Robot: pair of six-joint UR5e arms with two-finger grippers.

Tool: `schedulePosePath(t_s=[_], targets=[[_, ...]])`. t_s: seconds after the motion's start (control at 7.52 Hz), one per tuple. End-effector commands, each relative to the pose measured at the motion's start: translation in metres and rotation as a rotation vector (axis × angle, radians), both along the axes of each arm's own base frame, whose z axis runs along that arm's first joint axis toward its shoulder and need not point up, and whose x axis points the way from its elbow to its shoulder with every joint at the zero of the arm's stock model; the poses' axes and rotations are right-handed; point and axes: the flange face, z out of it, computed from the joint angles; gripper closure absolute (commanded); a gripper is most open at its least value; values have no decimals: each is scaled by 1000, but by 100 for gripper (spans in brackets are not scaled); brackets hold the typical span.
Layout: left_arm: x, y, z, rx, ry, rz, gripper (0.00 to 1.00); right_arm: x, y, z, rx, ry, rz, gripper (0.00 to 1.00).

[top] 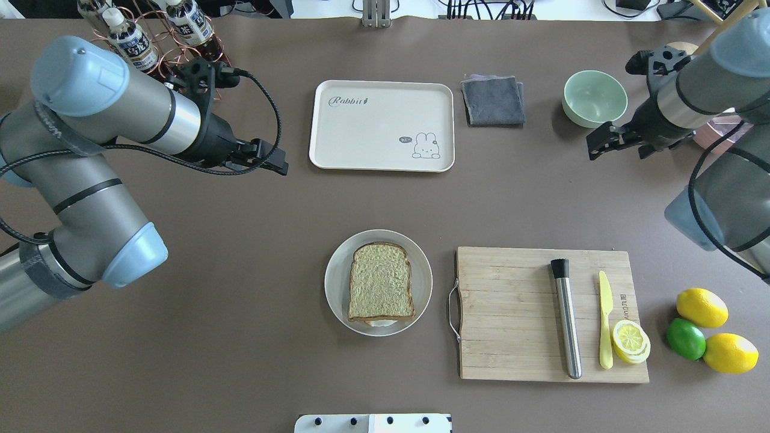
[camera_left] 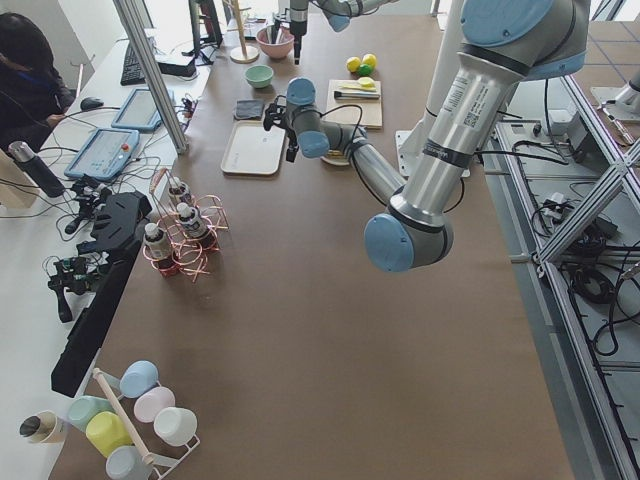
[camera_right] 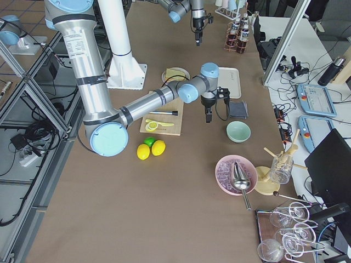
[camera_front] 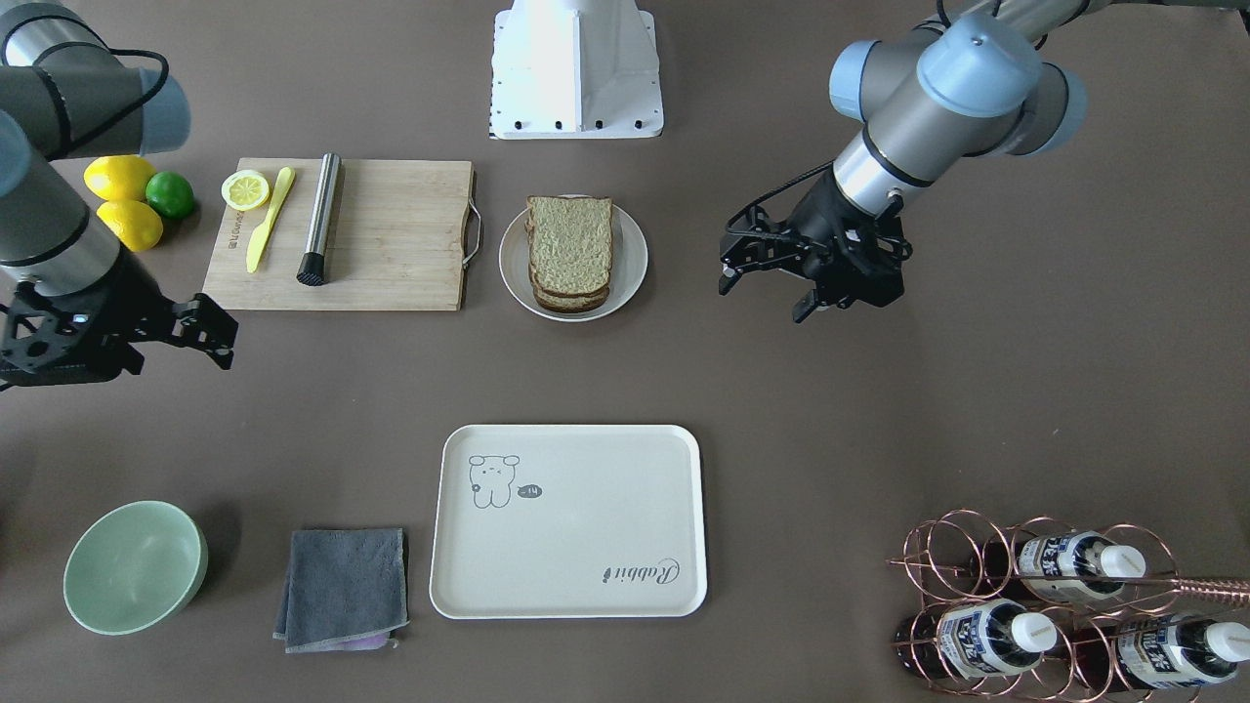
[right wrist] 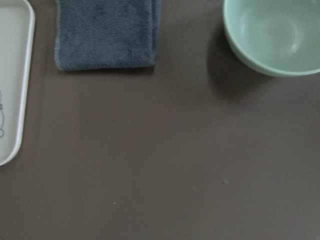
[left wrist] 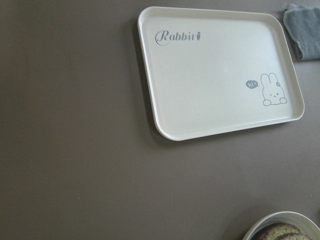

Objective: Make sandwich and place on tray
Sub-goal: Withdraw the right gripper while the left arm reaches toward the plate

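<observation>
The sandwich (top: 381,288) lies on its round white plate (top: 334,282) at mid-table: stacked brown-crusted bread slices (camera_front: 570,249), with only a sliver of white showing under the top slice. The cream tray (top: 382,126) with the "Rabbit" script lies empty across the table from it, and also shows in the left wrist view (left wrist: 220,75). My left gripper (camera_front: 764,298) is open and empty, hovering between the tray's side and the plate's side. My right gripper (camera_front: 176,356) is open and empty, above the table near the green bowl (top: 594,98).
A wooden cutting board (top: 517,313) beside the plate holds a steel muddler (top: 566,319), a yellow knife (top: 604,319) and a lemon slice (top: 630,340). Two lemons and a lime (top: 686,338) lie next to it. A grey cloth (top: 492,99) lies by the tray. A copper bottle rack (camera_front: 1064,605) stands at one corner.
</observation>
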Motion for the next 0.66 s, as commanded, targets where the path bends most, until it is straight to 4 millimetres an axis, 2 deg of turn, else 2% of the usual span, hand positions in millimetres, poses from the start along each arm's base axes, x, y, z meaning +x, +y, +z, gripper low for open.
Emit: schedulePosePath(t_s=[0.0,0.13,0.27,0.4,0.53], targets=[[60,28,-48,-10,-53,25,1,160,10,94,38,69,-119,0],[67,31,-51,-9,-52,36,1,214,30,131,49,89,-163,0],[77,41,-50,-17,-52,53,1,258,52,162,20,107,-196,0],[97,60,-42,-27,-72,40,1,287,75,189,-16,116,-222,0],[120,83,-38,-9,-91,39,2,308,90,205,-1,113,-239,0]])
